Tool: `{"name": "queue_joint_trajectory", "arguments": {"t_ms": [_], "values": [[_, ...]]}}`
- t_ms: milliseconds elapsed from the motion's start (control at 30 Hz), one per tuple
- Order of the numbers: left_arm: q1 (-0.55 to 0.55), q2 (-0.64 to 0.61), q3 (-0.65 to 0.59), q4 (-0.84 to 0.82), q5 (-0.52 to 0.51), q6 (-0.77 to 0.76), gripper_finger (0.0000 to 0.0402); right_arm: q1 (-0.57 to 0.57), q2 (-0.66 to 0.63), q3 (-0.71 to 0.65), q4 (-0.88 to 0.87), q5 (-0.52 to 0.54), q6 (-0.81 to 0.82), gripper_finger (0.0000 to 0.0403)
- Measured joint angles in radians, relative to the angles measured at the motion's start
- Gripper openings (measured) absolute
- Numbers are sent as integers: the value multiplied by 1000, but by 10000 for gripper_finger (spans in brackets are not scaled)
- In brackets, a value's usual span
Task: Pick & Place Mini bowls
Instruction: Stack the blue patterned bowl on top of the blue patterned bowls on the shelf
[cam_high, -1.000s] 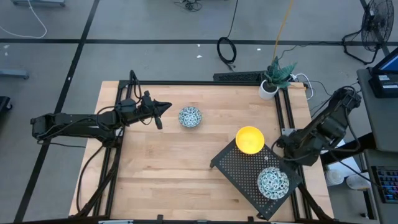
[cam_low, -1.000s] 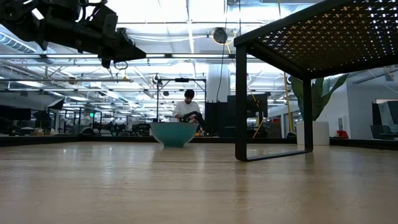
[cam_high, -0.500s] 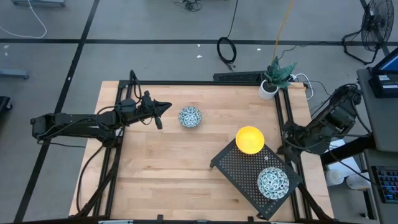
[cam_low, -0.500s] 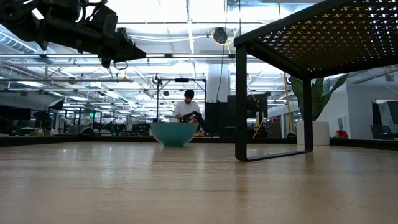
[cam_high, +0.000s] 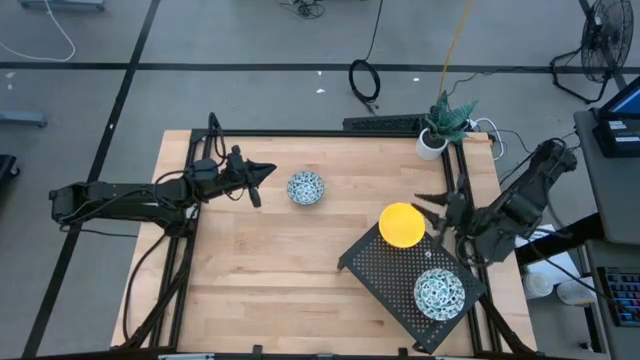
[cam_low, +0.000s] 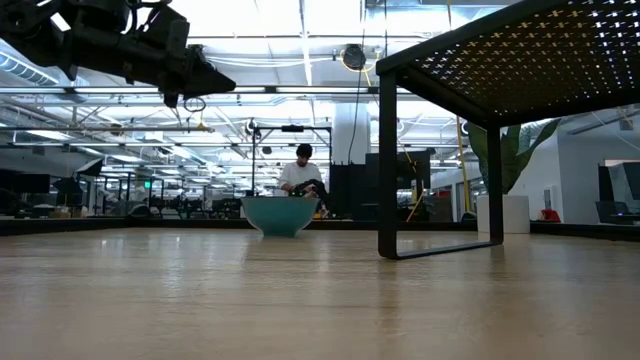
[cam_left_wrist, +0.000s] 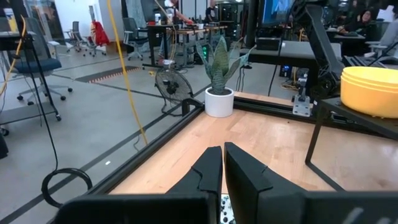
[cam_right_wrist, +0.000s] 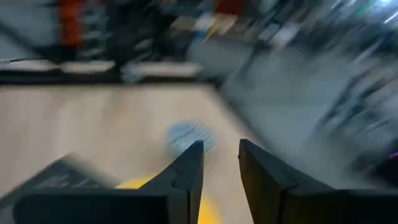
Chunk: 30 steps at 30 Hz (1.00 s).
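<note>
A yellow mini bowl (cam_high: 401, 224) sits on the far corner of a black perforated rack (cam_high: 385, 270). A blue-and-white patterned mini bowl (cam_high: 439, 293) sits on the rack's near end. Another patterned bowl (cam_high: 306, 187), teal outside, rests on its base on the table; it also shows in the low view (cam_low: 280, 214). My right gripper (cam_high: 430, 216) is open and empty just to the right of the yellow bowl, its fingers pointing at it (cam_right_wrist: 134, 184). My left gripper (cam_high: 265, 172) is shut and empty, above the table just left of the lone patterned bowl.
A white plant pot (cam_high: 432, 143) stands at the table's far right corner. The rack stands on thin legs (cam_low: 387, 160), raised above the table. Bare wood lies along the near left part of the table (cam_high: 260, 290). A person (cam_low: 302, 175) sits in the room beyond.
My right gripper has swung from the table's right edge toward the left and now stands beside the yellow bowl. The bowls and my left arm have kept still.
</note>
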Motion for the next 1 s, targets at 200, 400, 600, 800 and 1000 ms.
{"name": "queue_joint_trajectory", "arguments": {"t_ms": [200, 400, 600, 800, 1000], "values": [[0, 0, 0, 28, -66, -65, 21, -34, -1, -246, 660, 360, -654, 89], [0, 1, 0, 79, -152, -216, 21, -168, -59, -419, 1190, 13, -1035, 89], [45, 74, 166, -296, 304, -456, 21, -261, -141, -522, 1649, -216, -1368, 89], [68, 307, 513, -924, 181, -462, 42, -280, -183, -536, 1665, -230, -1372, 89], [131, 506, 677, -1069, 255, -515, 151, -280, -178, -537, 1516, -236, -1303, 89]]}}
